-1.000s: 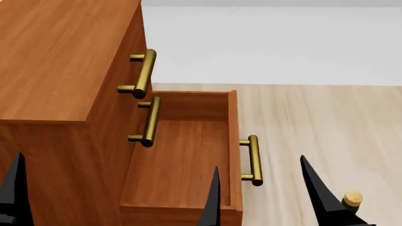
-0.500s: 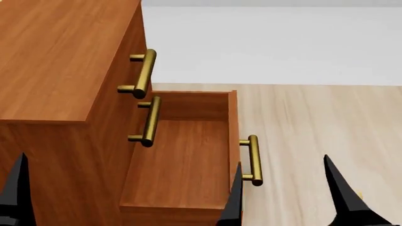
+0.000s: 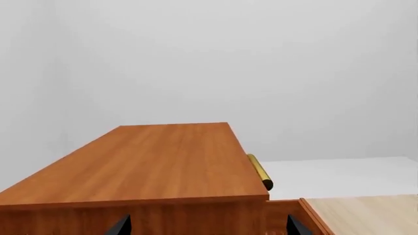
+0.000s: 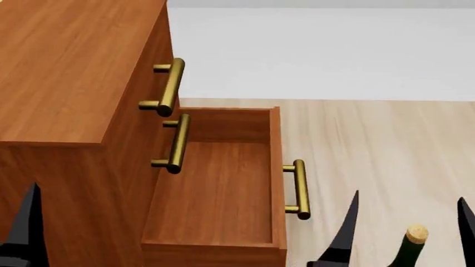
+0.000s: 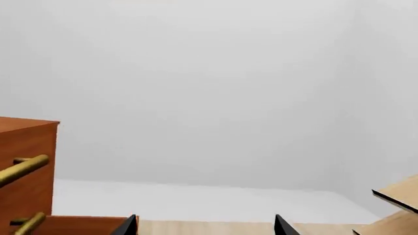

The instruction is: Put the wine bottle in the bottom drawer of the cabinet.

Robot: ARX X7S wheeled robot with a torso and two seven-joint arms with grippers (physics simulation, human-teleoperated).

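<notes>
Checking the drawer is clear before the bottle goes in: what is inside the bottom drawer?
The bottom drawer stands pulled out and its visible wooden floor is bare. The part under the cabinet is hidden. The wine bottle stands outside, between the right gripper fingers.

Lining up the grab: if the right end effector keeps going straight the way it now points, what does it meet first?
Probably nothing solid soon. The right end effector stands open, its fingertips either side of the wine bottle cork in the head view. Its wrist view shows only pale floor and white wall ahead, the cabinet off to one side. Depth is uncertain.
</notes>
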